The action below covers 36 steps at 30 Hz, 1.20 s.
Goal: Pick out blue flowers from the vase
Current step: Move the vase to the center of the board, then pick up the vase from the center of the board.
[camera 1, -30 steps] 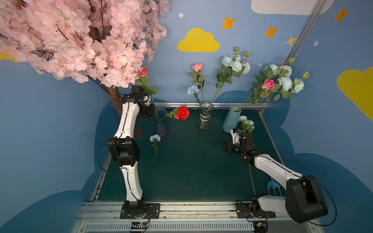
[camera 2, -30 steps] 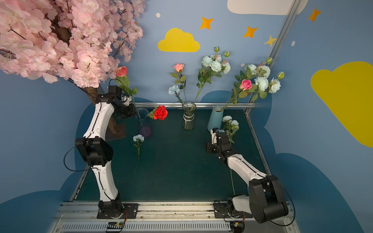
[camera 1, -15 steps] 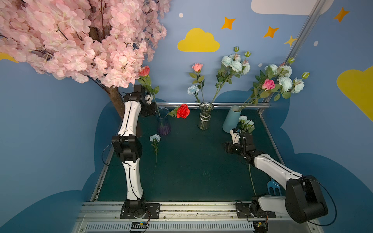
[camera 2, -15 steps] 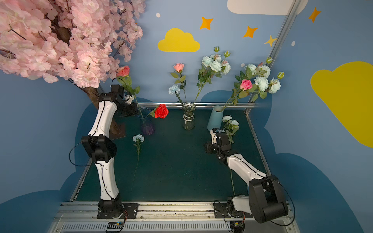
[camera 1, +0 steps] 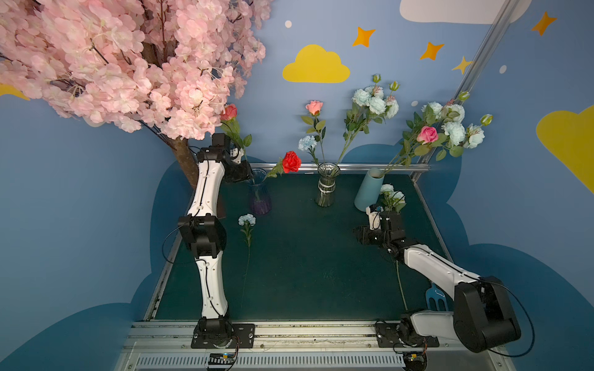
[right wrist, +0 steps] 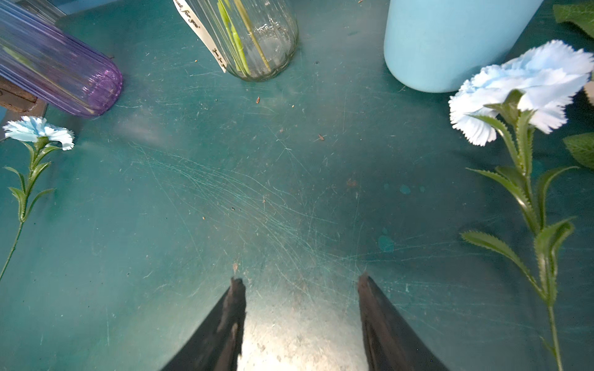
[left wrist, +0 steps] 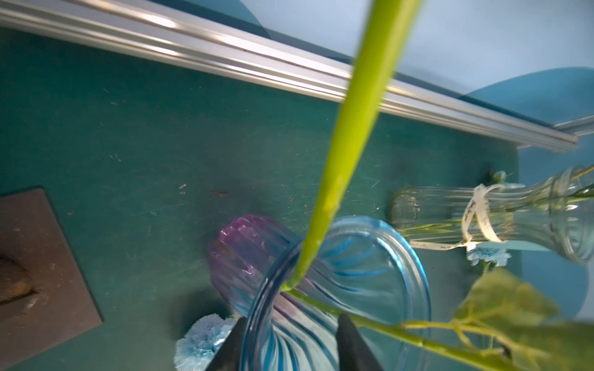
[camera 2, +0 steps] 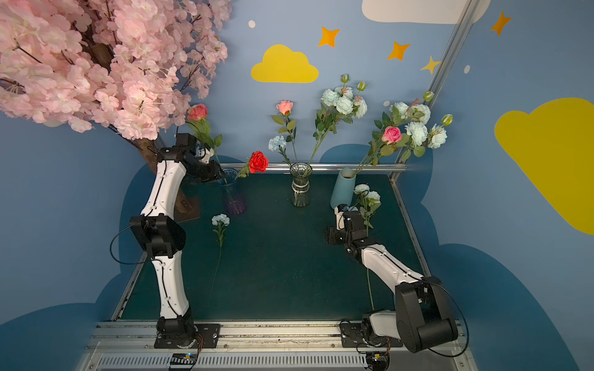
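Single blue flower [camera 1: 247, 219] flat on mat [camera 1: 305, 257], bloom toward purple vase [camera 1: 259, 199], stem running toward near edge. Left gripper [left wrist: 289, 340] parted over vase mouth, gripping nothing. Right gripper [right wrist: 300, 295] spread, empty.

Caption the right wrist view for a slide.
Open right tool over bare mat, blue flowers lying either side, three vases beyond.

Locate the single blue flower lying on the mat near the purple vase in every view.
Top views: single blue flower lying just in front of the purple vase.
Left wrist: bloom beside the gripper fingers.
Right wrist: at the edge.
Shared landmark: the purple vase.
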Each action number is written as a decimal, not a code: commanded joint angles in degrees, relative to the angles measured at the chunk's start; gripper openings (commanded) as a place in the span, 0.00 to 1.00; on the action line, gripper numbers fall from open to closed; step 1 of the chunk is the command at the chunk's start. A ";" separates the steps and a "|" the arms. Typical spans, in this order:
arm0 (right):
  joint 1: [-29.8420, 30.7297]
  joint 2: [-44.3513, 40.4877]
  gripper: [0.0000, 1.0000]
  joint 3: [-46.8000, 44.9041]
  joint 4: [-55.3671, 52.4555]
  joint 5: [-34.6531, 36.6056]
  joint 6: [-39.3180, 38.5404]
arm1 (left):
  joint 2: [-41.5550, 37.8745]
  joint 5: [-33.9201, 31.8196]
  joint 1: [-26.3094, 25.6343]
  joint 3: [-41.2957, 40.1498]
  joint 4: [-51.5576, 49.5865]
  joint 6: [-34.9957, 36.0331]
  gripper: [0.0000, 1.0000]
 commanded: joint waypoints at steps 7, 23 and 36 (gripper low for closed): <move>0.28 0.47 0.57 2.02 -0.74 0.24 -0.14 | -6.79 -1.33 -0.56 -1.36 2.03 -0.23 0.60; 0.67 0.76 0.56 2.34 -1.16 0.85 -0.31 | -49.83 -10.67 -9.93 -62.66 41.04 -6.90 0.62; 2.32 -2.56 0.56 1.03 -0.73 2.03 -2.22 | -73.65 -26.55 -29.52 -111.05 81.88 -11.64 0.58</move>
